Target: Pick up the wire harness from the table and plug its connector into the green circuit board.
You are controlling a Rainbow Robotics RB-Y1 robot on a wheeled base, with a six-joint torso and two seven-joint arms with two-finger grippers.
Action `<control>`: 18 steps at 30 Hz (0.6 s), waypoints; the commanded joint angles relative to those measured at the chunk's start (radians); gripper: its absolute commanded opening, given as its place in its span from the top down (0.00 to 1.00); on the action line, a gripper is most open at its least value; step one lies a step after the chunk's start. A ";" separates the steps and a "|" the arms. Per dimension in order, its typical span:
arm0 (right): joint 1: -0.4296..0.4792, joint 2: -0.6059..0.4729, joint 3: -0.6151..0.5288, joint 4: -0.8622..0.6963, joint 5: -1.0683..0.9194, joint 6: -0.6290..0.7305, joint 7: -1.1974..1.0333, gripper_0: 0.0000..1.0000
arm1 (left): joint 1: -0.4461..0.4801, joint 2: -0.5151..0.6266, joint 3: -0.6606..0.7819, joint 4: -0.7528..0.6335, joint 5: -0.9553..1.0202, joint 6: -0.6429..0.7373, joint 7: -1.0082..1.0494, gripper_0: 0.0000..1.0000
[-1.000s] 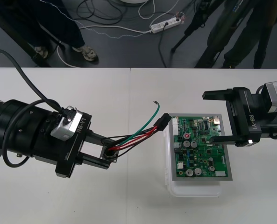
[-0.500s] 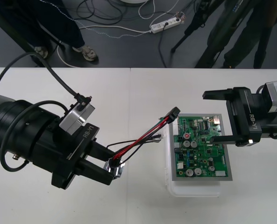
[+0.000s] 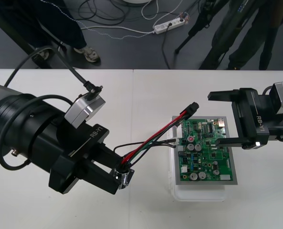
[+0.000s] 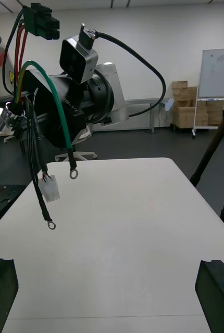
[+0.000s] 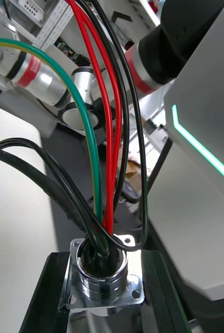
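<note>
front view: one wire harness (image 3: 151, 140), one green circuit board (image 3: 205, 152), two grippers. the board sits on its white base (image 3: 198, 194) on the light table (image 3: 146, 90). the left gripper (image 3: 118, 175) is clamped on the harness's round metal socket (image 3: 124, 175), held just left of the board. red and black wires run from it to the black plug (image 3: 193, 107), which hangs in the air near the board's far left corner. the right gripper (image 3: 225, 119) waits spread wide at the board's right side, one finger over the board.

right wrist view: the right fingers (image 4: 1, 291) stand far apart. a green wire and a black one each dangle ring terminals (image 4: 72, 173), beside a small white connector (image 4: 50, 193).

left wrist view: two black fingers (image 5: 48, 296) pinch the socket's square flange. two red wires, one green and several black leave its mouth.
</note>
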 commanded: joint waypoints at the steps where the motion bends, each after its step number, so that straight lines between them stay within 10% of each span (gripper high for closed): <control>1: -0.026 0.001 -0.024 -0.010 -0.023 -0.005 -0.050 0.00 | -0.074 0.026 -0.063 0.044 0.060 -0.028 0.047 1.00; 18: -0.032 -0.015 -0.002 -0.009 -0.060 -0.005 -0.078 0.00 | -0.154 0.028 -0.187 0.064 0.077 -0.028 0.093 1.00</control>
